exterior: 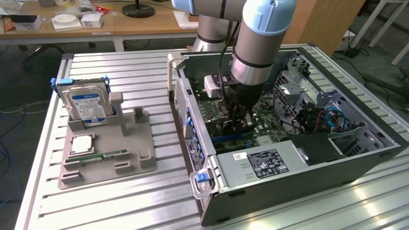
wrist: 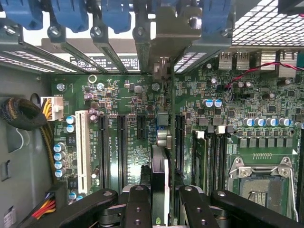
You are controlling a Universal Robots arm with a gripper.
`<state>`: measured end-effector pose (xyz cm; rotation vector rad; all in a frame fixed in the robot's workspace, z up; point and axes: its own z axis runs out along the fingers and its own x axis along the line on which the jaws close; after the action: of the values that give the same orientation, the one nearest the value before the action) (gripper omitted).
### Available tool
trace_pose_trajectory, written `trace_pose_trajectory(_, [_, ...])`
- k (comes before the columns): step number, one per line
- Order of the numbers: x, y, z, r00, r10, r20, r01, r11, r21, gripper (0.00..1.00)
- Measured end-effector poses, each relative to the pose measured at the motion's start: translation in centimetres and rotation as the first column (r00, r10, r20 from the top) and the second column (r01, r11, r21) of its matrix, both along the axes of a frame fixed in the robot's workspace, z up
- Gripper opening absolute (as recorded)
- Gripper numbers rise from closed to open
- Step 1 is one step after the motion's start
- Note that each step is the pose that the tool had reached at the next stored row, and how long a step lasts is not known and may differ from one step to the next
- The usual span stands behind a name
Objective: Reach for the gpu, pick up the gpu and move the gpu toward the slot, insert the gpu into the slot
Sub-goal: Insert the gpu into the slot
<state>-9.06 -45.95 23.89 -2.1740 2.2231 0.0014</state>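
Observation:
My gripper (exterior: 238,123) is lowered into the open computer case (exterior: 307,177), over the green motherboard (wrist: 223,118). It is shut on the gpu (wrist: 160,164), a thin dark card that I see edge-on between the two black fingers (wrist: 137,204). The card's silvery bracket end (wrist: 164,45) stands at the case's rear openings, under the blue latches (wrist: 71,14). The card runs in line with the blue slot (exterior: 225,138), between two black connector strips (wrist: 122,142). Most of the slot is hidden under the card, so I cannot tell whether the card's edge touches it.
The square CPU socket (wrist: 261,175) and memory slots (wrist: 209,156) lie beside the card. A white connector strip (wrist: 81,147) and a cable bundle (wrist: 19,114) are on its other side. A grey holder (exterior: 108,153) on the table carries a blue-labelled hard drive (exterior: 88,105).

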Motion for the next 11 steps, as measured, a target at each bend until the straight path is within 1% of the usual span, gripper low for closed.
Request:
trace_pose_trajectory(6, [0.0, 0.0, -0.01, 1.0, 0.0, 0.0009, 0.0, 1.0, -0.0007, 0.27])
trace_pose_trajectory(11, [-0.01, -0.01, -0.32, 1.0, 0.0, 0.0008, 0.0, 1.0, -0.0008, 0.27])
